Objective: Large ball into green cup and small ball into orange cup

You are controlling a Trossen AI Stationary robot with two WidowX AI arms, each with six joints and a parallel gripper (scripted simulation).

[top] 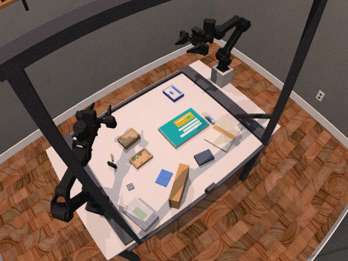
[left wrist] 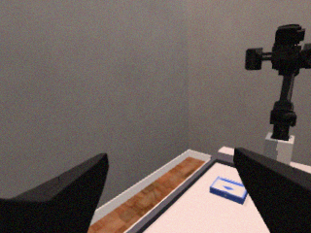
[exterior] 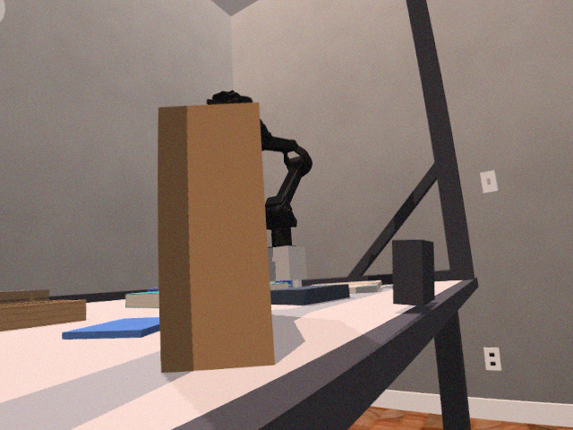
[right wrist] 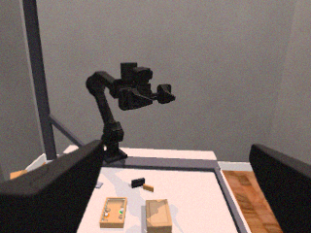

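On the table, flat puzzle (top: 141, 157) (exterior: 42, 314) (right wrist: 114, 213).

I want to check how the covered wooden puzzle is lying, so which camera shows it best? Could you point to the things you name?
The top view: the covered wooden puzzle (top: 140, 157) (right wrist: 114, 214) (exterior: 44, 314) lies flat there, whole and from above. The right wrist view shows it whole but at a slant; the exterior view, only its side, cut off; the left wrist view, none.
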